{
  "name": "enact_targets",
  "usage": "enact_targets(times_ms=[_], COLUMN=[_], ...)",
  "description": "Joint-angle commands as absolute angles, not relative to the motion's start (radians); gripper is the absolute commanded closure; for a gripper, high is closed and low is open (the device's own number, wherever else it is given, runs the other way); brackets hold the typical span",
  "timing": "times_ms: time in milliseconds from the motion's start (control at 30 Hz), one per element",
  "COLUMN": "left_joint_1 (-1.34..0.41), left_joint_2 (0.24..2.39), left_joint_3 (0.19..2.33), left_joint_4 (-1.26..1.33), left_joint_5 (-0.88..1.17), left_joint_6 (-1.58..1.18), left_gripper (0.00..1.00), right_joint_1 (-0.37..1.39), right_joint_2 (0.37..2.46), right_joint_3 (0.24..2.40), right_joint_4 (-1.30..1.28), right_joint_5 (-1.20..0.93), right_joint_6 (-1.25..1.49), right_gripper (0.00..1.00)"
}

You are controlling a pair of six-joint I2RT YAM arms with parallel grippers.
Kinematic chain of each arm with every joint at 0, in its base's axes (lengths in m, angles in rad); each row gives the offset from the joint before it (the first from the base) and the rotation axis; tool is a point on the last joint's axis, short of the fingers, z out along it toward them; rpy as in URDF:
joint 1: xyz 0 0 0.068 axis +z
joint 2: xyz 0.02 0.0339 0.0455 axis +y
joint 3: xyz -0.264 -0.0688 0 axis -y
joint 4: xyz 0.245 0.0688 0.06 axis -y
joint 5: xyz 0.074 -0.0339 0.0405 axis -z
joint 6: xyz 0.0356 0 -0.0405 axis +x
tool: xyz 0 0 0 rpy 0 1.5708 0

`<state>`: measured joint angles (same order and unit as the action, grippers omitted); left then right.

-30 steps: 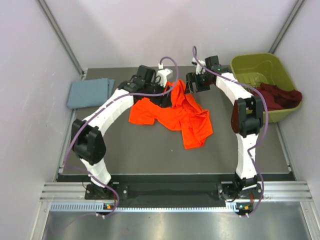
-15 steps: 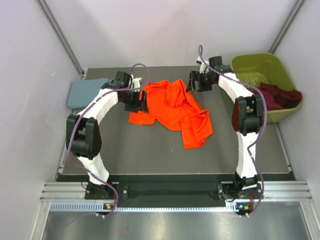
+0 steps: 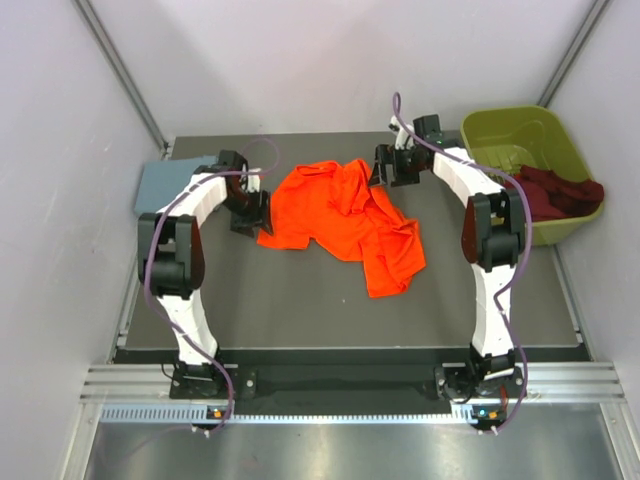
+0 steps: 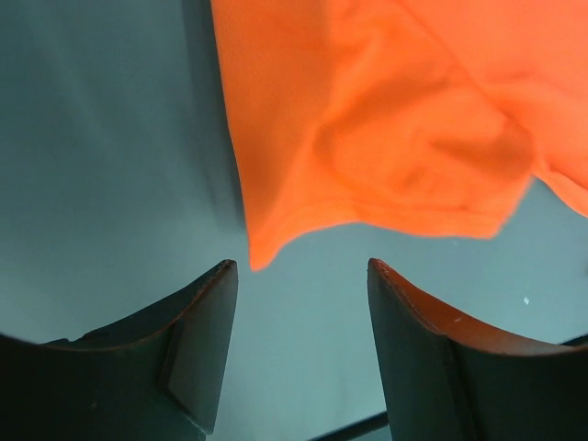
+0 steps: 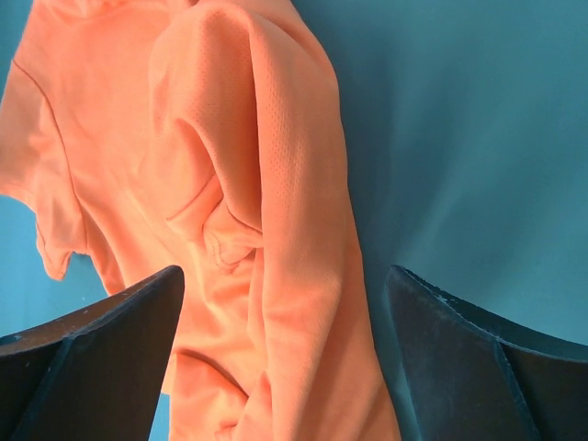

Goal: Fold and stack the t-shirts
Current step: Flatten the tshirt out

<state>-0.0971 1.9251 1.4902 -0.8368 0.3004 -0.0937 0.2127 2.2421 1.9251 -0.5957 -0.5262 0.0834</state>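
**Orange shirt lies rumpled between two open-jawed arms**

An orange t-shirt (image 3: 345, 215) sprawls unfolded in the middle of the dark counter (image 3: 300, 310). It is bunched into ridges at its far side, and one long flap trails toward the near right.

The left arm (image 3: 195, 205) curves in from the left. The left jaws are released and hold nothing. They sit low over bare counter just beside the shirt's left edge, and the wrist view shows a pointed corner of orange cloth just beyond their tips, not between them.

The right arm (image 3: 465, 180) reaches to the shirt's far right edge. The right jaws are spread wide and grasp nothing. Seen from the wrist, a raised fold of orange cloth runs through the gap between them. Whether their tips touch the cloth cannot be told.

At the far left corner a grey-blue t-shirt (image 3: 158, 188) lies flat, partly hidden behind the left arm. On the right, off the counter's far corner, a green bin (image 3: 500, 118) holds a maroon t-shirt (image 3: 560, 192) in a heap, part of it draped over the bin's right rim. All three shirts lie well apart from one another.
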Motion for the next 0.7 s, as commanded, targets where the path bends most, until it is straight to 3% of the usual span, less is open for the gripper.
enact_targets(times_ms=[0, 133, 233, 267, 300, 333, 433, 467, 533, 667], left_joint_1=[-0.1, -0.095, -0.091, -0.089, -0.089, -0.089, -0.09, -0.091, -0.094, -0.127], left_joint_2=[1.994, 2.049, 2.072, 2.075, 2.079, 2.085, 2.106, 2.138, 2.215, 2.349], left_joint_3=[1.551, 1.595, 1.617, 1.623, 1.631, 1.649, 1.716, 1.745, 1.869, 2.089], left_joint_4=[-0.871, -0.871, -0.865, -0.864, -0.862, -0.859, -0.827, -0.816, -0.808, -0.802], left_joint_5=[0.295, 0.296, 0.307, 0.31, 0.324, 0.328, 0.336, 0.339, 0.353, 0.394], left_joint_6=[-0.084, -0.089, -0.089, -0.087, -0.084, -0.081, -0.095, -0.103, -0.104, -0.089], left_gripper=[0.37, 0.45, 0.65, 0.75, 0.91, 0.95, 1.0, 1.0, 1.0, 1.0], right_joint_1=[0.222, 0.222, 0.222, 0.224, 0.221, 0.224, 0.224, 0.222, 0.224, 0.222], right_joint_2=[2.189, 2.174, 2.158, 2.152, 2.149, 2.146, 2.146, 2.151, 2.146, 2.079], right_joint_3=[1.917, 1.905, 1.893, 1.89, 1.882, 1.878, 1.858, 1.852, 1.823, 1.721], right_joint_4=[-0.569, -0.563, -0.566, -0.568, -0.571, -0.572, -0.586, -0.594, -0.621, -0.644], right_joint_5=[-0.543, -0.542, -0.538, -0.538, -0.537, -0.517, -0.479, -0.456, -0.451, -0.475], right_joint_6=[0.091, 0.091, 0.081, 0.077, 0.069, 0.061, 0.049, 0.048, 0.038, 0.054], right_gripper=[0.09, 0.09, 0.08, 0.08, 0.08, 0.08, 0.1, 0.21, 0.29, 0.3])
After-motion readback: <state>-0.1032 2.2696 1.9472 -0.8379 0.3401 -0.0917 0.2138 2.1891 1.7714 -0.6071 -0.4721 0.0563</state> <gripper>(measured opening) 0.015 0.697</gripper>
